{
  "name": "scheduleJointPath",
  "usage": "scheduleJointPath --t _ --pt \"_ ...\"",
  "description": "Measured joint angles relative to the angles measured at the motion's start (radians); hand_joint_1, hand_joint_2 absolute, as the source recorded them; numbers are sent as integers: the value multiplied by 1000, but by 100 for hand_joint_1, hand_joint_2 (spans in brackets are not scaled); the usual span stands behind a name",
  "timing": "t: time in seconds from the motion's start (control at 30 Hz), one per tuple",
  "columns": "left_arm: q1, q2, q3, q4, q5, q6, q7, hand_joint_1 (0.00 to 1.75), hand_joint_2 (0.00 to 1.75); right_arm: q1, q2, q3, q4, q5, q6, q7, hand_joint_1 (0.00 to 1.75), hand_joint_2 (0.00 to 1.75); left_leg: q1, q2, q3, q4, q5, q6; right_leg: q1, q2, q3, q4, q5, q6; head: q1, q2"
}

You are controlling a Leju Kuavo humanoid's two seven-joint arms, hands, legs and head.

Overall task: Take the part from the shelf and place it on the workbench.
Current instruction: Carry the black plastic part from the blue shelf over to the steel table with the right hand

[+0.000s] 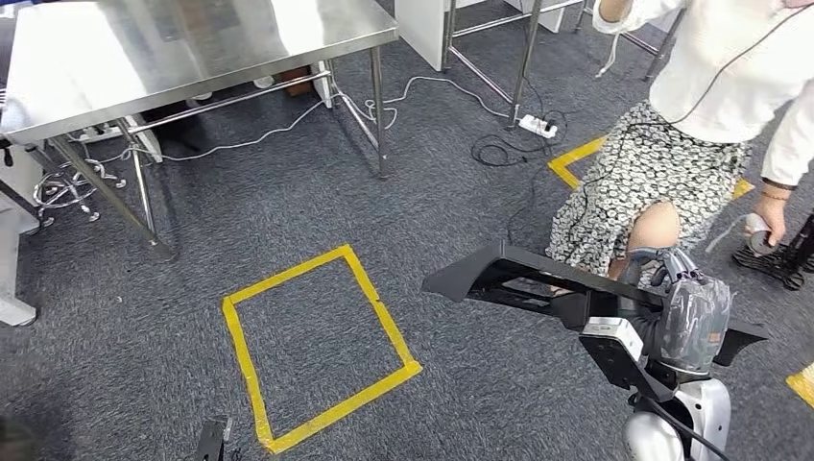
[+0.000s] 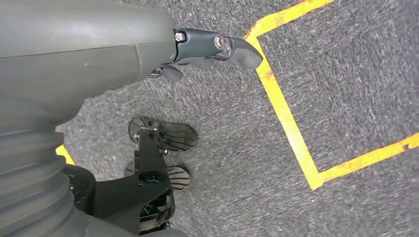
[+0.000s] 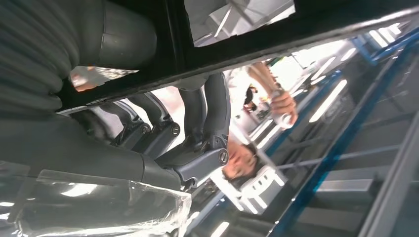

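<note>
Part [image 1: 518, 274], the long black frame, is in my right hand [image 1: 686, 312], low on my right over the carpet, well apart from the bench [image 1: 192, 58] at far left. As I judge it, carrying comes next: turn toward the bench, keep the frame level, and swing its long end clear of the person [image 1: 710, 115] just beside it. My left hand [image 2: 212, 47] hangs over the carpet near the yellow tape [image 2: 286, 113], holding nothing, fingers nearly straight. My right fingers [image 3: 207, 113] wrap the frame's bar [image 3: 276, 44]
</note>
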Motion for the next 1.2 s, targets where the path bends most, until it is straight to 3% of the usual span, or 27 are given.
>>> scheduleJointPath --t 0.1,0.13,0.2,0.23,0.3,0.33,0.37,0.4,0.43,0.5,0.53,0.6,0.7,0.73,0.8,0.83,0.87,0.9,0.97,1.0,1.07,1.2 --pt "6 2 0 0 0 2 1 0 175 0 2 -1 -1 1 0 3 175 175 2 -10 -13 18 -12 -11 3 -3 7 -11 1 -26 -3 0" --pt "8 3 0 0 -1 2 1 0 175 0 4 -1 -1 -4 0 3 175 175 4 2 -14 23 -16 -15 3 -5 10 -11 1 -31 -3 0" --pt "8 4 0 0 -1 2 2 0 175 -1 5 -1 -2 -25 0 0 175 175 8 50 -36 76 -46 -26 1 -12 18 -13 -2 -44 -7 0" --pt "6 4 0 0 -1 2 2 0 175 -1 6 -1 -2 -38 0 -3 175 175 10 77 -62 131 -72 -32 4 -15 23 -14 -5 -49 -8 0" --pt "5 2 0 0 -1 2 3 0 175 0 7 -2 -2 -58 0 -10 175 175 18 98 -134 259 -121 -39 9 -24 29 -13 -11 -57 -9 0" --pt "5 2 0 0 -1 2 3 0 175 0 7 -2 -2 -65 -1 -13 175 175 20 100 -161 298 -126 -40 11 -27 31 -13 -14 -59 -10 0" --pt "6 1 0 0 -1 2 3 0 175 0 8 -3 -2 -72 -1 -16 175 175 22 100 -170 300 -110 -39 12 -29 34 -13 -18 -59 -10 0" --pt "7 1 0 0 -1 2 4 0 175 0 8 -4 -2 -76 -2 -18 175 175 21 100 -159 264 -78 -35 13 -30 39 -13 -21 -59 -10 0" --pt "7 2 0 0 -1 2 3 0 175 0 9 -5 -2 -79 -2 -20 175 175 20 101 -130 197 -34 -27 14 -32 45 -14 -25 -58 -10 0" --pt "5 5 0 0 -1 2 3 0 175 -1 9 -9 -2 -83 -4 -23 175 175 12 106 -73 76 17 -9 17 -34 54 -17 -32 -54 -7 0" --pt "5 6 0 0 -1 2 3 0 175 -2 10 -11 -3 -84 -5 -24 175 175 6 108 -57 43 24 -2 17 -35 56 -19 -34 -52 -7 0" --pt "4 8 0 0 -1 2 2 0 175 -2 11 -12 -3 -86 -6 -25 175 175 -3 109 -50 28 17 7 16 -39 58 -28 -35 -42 -9 0" --pt "3 6 0 0 -1 2 2 0 175 -3 12 -15 -4 -87 -6 -26 175 175 2 104 -11 -24 29 22 22 -41 54 -11 -48 -35 -7 0" --pt "2 5 0 -1 -1 2 2 0 175 -4 11 -17 -4 -87 -6 -26 175 175 4 102 2 -39 33 26 23 -39 31 32 -64 -38 -4 0" --pt "0 3 0 -1 -1 2 2 0 175 -4 10 -20 -4 -87 -6 -26 175 175 1 97 10 -45 31 29 22 -35 -46 163 -107 -42 -2 0" --pt "1 2 0 -1 -1 2 2 0 175 -3 10 -21 -4 -87 -6 -26 175 175 0 94 11 -44 28 29 21 -35 -84 216 -118 -39 -2 0" --pt "2 2 0 0 -1 2 2 0 175 -2 10 -22 -4 -88 -6 -26 175 175 -1 91 12 -43 26 27 19 -35 -106 236 -113 -32 -2 0" --pt "2 1 0 0 -1 2 2 0 175 -2 10 -23 -4 -88 -6 -26 175 175 0 87 14 -41 22 24 18 -35 -106 215 -92 -21 -2 0" --pt "3 -2 0 0 -1 2 3 0 175 -5 10 -24 -4 -87 -6 -26 175 175 1 81 15 -29 12 12 12 -36 -57 85 -24 -1 -1 0" --pt "2 -3 0 0 -1 3 3 0 175 -9 10 -25 -3 -87 -6 -26 175 175 -1 78 12 -18 3 4 11 -35 -29 24 2 1 0 0" --pt "3 -3 0 0 0 4 3 0 175 -14 12 -25 -2 -85 -6 -26 175 175 -6 76 6 -1 -10 -8 12 -34 -3 -26 22 -13 -2 0" --pt "4 -1 0 0 2 6 3 0 175 -21 15 -25 0 -91 -2 -37 175 175 2 82 -4 31 -33 -22 8 -34 4 -25 24 -44 -6 0"
